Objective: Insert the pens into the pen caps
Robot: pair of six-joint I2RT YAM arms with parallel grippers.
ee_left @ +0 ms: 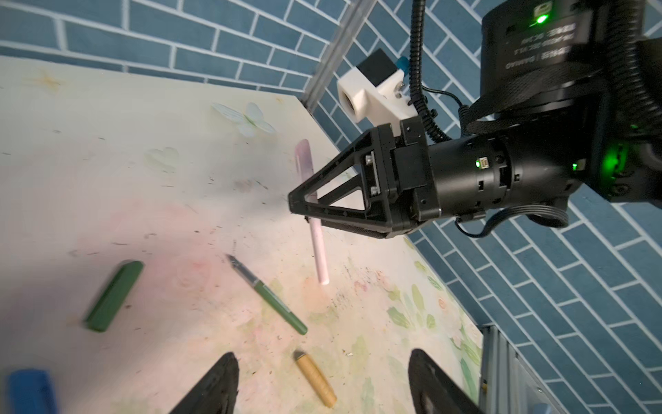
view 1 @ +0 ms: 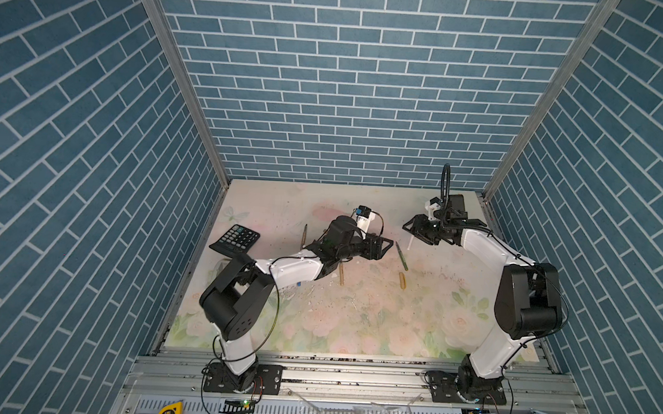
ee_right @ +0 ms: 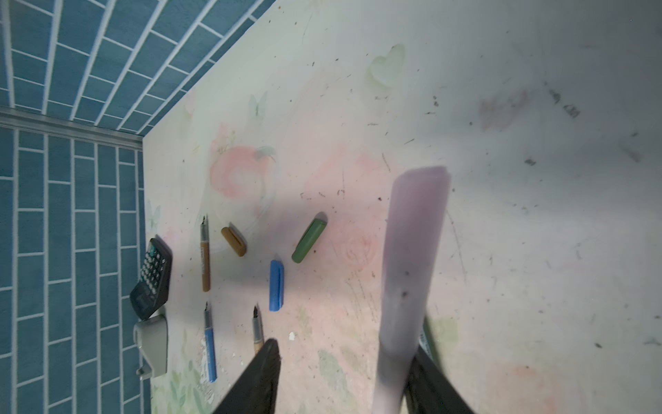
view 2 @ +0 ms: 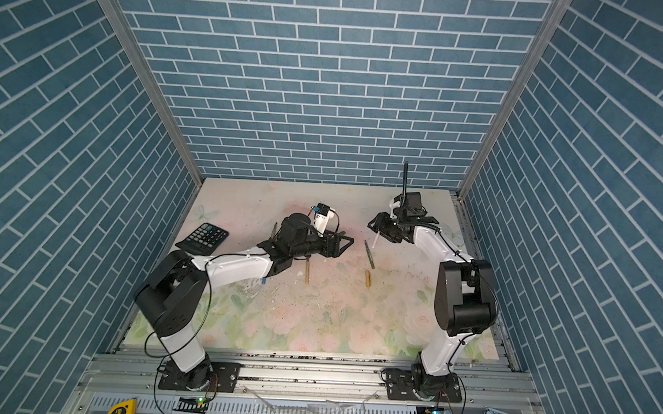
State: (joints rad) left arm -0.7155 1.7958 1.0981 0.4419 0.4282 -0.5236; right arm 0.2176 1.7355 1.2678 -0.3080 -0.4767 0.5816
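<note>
The left arm point(view 1: 291, 270) and the right arm point(view 1: 491, 247) wore white shells between bulky black joint housings, with black cables point(ee_left: 416, 53) looped alongside, screwed black base plates point(view 1: 270, 380), a green status light point(ee_left: 541, 18), white camera mounts point(ee_left: 372, 96) and black triangular open-frame fingers point(ee_left: 351, 219).

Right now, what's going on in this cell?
The right gripper has the pale pink pen roughly upright between its jaws, which look open; the pen's darker top end may be its cap, already on. The left gripper is open and empty, above the table near the dark green pen. That pen, the blue pen and two gold pens lie uncapped, with the green cap, blue cap and two gold caps loose on the table.
</note>
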